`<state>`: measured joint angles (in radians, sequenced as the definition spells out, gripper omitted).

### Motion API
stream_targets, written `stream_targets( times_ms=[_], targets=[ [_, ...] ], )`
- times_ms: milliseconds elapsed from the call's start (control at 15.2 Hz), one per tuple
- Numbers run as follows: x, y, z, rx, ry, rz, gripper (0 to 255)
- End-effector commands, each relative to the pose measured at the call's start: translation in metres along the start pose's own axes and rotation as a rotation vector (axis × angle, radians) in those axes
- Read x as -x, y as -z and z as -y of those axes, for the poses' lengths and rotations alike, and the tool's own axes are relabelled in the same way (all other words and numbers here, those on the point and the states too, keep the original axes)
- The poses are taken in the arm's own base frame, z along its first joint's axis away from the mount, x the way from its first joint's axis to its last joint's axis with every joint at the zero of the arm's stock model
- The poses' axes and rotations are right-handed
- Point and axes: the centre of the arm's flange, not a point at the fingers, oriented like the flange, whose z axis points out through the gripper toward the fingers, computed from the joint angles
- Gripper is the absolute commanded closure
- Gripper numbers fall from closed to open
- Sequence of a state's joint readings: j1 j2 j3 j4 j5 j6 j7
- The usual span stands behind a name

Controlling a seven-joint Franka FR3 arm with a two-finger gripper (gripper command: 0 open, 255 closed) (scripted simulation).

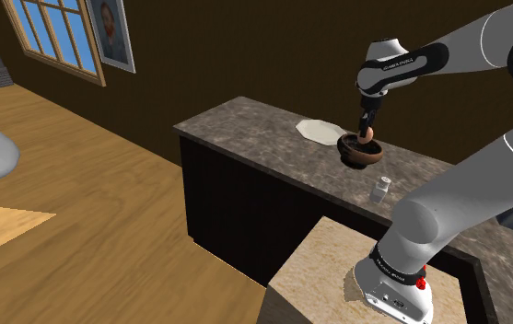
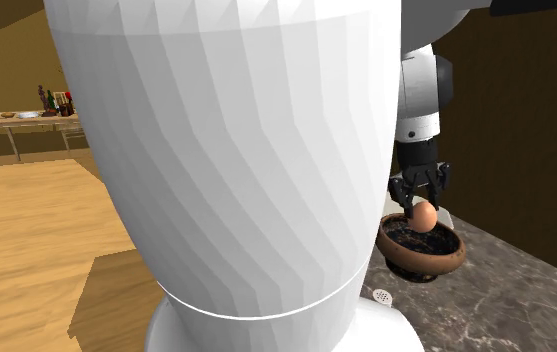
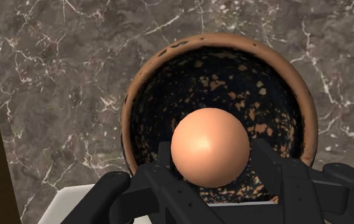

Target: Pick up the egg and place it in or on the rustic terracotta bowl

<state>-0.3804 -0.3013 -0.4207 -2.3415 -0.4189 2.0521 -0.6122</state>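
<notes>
A tan egg sits clasped between my black fingers, directly over the inside of the terracotta bowl, whose interior is dark and speckled. In the shoulder view my gripper points straight down with the egg just above the brown bowl on the marble counter. The second exterior view has the egg at the tips of the gripper, level with the rim of the bowl. The gripper is shut on the egg.
A flat white plate lies on the counter just beyond the bowl. A small shaker stands nearer the stand. In the second exterior view a large white arm link blocks the middle.
</notes>
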Motion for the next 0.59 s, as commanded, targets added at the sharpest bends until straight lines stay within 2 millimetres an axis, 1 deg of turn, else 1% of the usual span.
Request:
stream_targets(
  times_ms=[0,66,396,528],
  targets=[
    [0.0,0.0,0.0,0.0,0.0,0.0,255],
    [0.0,0.0,0.0,0.0,0.0,0.0,0],
    [0.0,0.0,0.0,0.0,0.0,0.0,0],
    [0.0,0.026,0.0,0.0,0.0,0.0,0]
  ],
)
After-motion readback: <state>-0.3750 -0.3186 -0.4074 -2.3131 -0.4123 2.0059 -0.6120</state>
